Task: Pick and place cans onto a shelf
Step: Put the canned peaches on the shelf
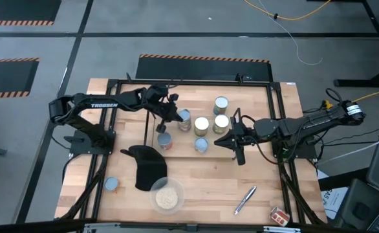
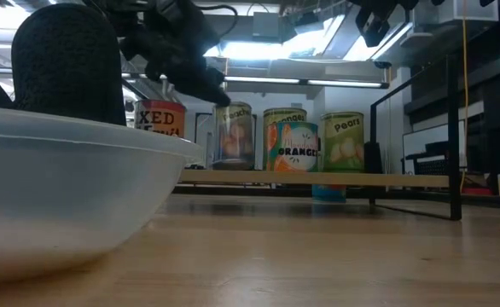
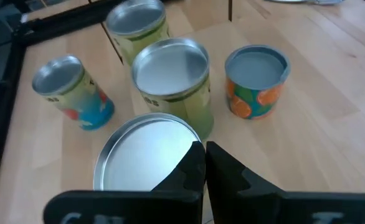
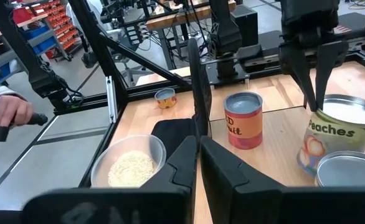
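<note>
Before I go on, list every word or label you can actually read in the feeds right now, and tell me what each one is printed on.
"TROSSEN": on the left arm.
"Peaches": on the can under the left gripper.
"ORANGE": on the orange can in the low view.
"Pears": on the green can beside it.
"XED", cut off: on the red can.
Red can in the right wrist view: lettering too blurred to read.

Pale wood worktop (image 1: 202, 184). One can (image 4: 243, 120) has an orange-red label and a grey-blue top. Another can (image 3: 255, 82) is orange and green, and a third can (image 3: 72, 92) yellow, red and blue. The Peaches can (image 4: 332, 137) has a silver lid. Black claw (image 4: 194, 163).
</note>
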Robot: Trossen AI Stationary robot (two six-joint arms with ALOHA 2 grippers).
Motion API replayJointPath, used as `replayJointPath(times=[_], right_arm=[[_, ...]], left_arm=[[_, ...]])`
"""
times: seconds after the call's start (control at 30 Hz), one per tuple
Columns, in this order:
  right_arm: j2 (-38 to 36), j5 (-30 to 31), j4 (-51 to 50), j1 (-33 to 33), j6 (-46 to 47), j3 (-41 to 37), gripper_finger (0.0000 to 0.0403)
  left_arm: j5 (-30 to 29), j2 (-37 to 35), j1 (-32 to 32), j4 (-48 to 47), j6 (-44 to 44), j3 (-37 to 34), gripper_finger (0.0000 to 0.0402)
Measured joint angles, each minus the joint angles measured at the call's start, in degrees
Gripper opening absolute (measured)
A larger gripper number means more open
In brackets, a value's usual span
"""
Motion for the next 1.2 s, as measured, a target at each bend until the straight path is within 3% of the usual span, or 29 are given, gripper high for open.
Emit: replayJointPath(times=[0.33, 0.83, 1.2], right_arm=[[0.0, 0.0, 0.0, 0.0, 0.0, 0.0, 0.0026], [0.0, 0.0, 0.0, 0.0, 0.1, 0.0, 0.0026], [0.0, 0.0, 0.0, 0.0, 0.2, 0.0, 0.0026]], left_arm=[[-2.0, 0.0, -0.4, -2.8, 0.0, 0.0, 0.0002], [-3.5, 0.0, -3.7, -2.9, -0.2, 0.0, 0.0051], [-9.2, -0.3, -5.9, -0.6, 0.0, 0.0, 0.0058]])
